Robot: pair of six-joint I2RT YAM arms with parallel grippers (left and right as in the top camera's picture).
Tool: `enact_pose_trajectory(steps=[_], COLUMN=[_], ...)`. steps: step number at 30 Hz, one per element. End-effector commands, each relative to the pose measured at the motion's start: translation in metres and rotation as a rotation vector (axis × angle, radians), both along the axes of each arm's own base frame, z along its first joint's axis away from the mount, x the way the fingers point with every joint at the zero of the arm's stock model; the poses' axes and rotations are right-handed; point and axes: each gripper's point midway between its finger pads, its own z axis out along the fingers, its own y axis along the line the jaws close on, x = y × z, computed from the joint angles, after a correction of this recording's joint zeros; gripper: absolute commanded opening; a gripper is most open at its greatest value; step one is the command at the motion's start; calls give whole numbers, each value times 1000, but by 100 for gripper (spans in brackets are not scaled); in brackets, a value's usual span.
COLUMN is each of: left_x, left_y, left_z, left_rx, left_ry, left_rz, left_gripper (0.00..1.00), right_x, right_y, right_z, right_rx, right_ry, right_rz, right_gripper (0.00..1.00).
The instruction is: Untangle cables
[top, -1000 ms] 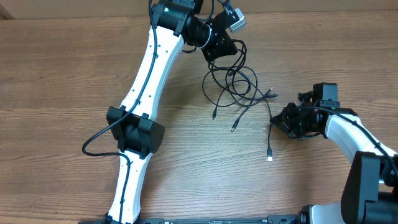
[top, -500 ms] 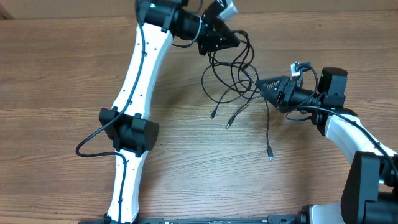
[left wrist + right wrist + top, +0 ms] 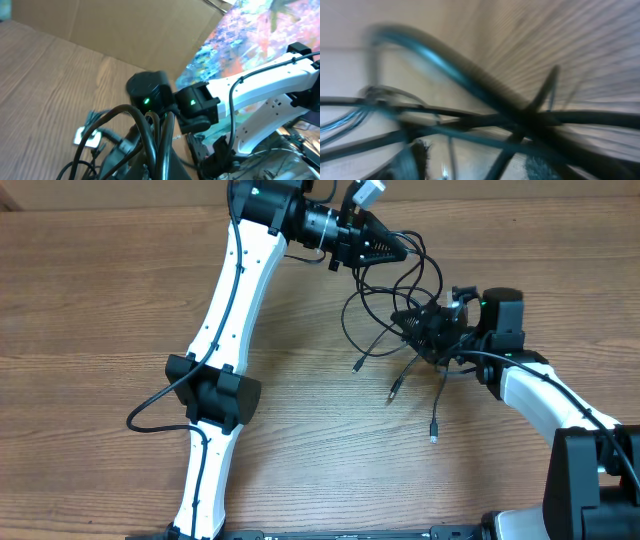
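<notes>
Matt, wood-grain table (image 3: 100,300); thin black cables (image 3: 385,305) with smooth rubbery sheen; glossy white plastic arm casing (image 3: 235,290); dull brown cardboard (image 3: 125,30).

- The left arm (image 3: 237,290) has white shell links above and below a black elbow block (image 3: 215,392), with a row of small dark screw holes.
- A thick black wire (image 3: 145,412) loops out left of the elbow block and runs along the white links.
- The left gripper (image 3: 398,249), far up-right of the elbow block, is black and wedge-shaped, with a small grey camera box (image 3: 366,192) by it.
- The right arm (image 3: 535,392), well right of the elbow block, has a curved white link and a black wrist housing (image 3: 500,315) with a green light.
- The right gripper (image 3: 412,323) is black.
</notes>
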Motion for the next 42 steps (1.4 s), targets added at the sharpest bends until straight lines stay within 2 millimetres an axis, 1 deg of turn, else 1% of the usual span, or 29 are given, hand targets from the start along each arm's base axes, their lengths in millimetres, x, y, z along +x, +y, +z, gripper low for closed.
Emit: enact_pose_trajectory(steps=[1, 2, 4, 5, 7, 9, 13, 15, 16, 19, 21, 23, 24, 29, 32, 33, 35, 36, 38, 39, 41, 42], left_x=[-8, -3, 7, 12, 22, 35, 62, 78, 88, 114, 124, 127, 127, 130, 129, 126, 121, 118, 113, 111, 106, 104], left_y=[0, 3, 9, 12, 19, 29, 52, 66, 75, 104, 121, 127, 128, 135, 132, 127, 115, 108, 97, 92, 83, 77], left_z=[17, 13, 6, 3, -5, -13, -35, -50, -58, -83, -93, -96, -97, -105, -107, -109, -108, -108, -111, -113, -118, -120], left_rx=[-47, -28, 12, 31, 76, 133, 275, 373, 434, 611, 696, 732, 741, 807, 810, 803, 779, 768, 761, 766, 773, 776], left_ry=[-16, -22, -37, -44, -48, -38, 1, 35, 60, 119, 127, 120, 119, 103, 123, 135, 145, 151, 155, 154, 145, 143], left_rz=[-26, -7, 36, 56, 104, 164, 314, 420, 491, 716, 828, 863, 870, 922, 928, 915, 876, 851, 821, 809, 783, 772], left_gripper=[4, 4, 4, 4, 4, 4, 4, 4, 4, 5, 6, 8, 10, 11, 15, 23, 43, 49, 49, 45, 43, 43], right_x=[4, -1, -10, -15, -23, -27, -28, -28, -28, -28, -28, -28, -28, -28, -28, -28, -27, -26, -24, -24, -24, -23], right_y=[-24, -34, -51, -58, -71, -79, -84, -84, -84, -84, -83, -82, -81, -81, -80, -78, -75, -72, -67, -63, -51, -44], right_z=[-29, -41, -59, -66, -76, -81, -83, -83, -83, -82, -82, -82, -82, -82, -82, -81, -79, -78, -75, -73, -67, -62], right_rx=[-163, -217, -309, -351, -421, -463, -491, -491, -490, -487, -482, -479, -475, -471, -466, -460, -444, -429, -401, -381, -316, -276], right_ry=[88, 138, 215, 245, 292, 317, 323, 320, 320, 321, 322, 323, 323, 323, 324, 321, 316, 310, 299, 295, 284, 276], right_rz=[-153, -193, -255, -280, -319, -341, -359, -360, -361, -359, -357, -355, -352, -349, -345, -342, -332, -323, -305, -292, -244, -217], right_gripper=[44, 38, 25, 22, 17, 17, 12, 7, 4, 4, 4, 4, 4, 4, 4, 4, 4, 4, 4, 4, 5, 9])
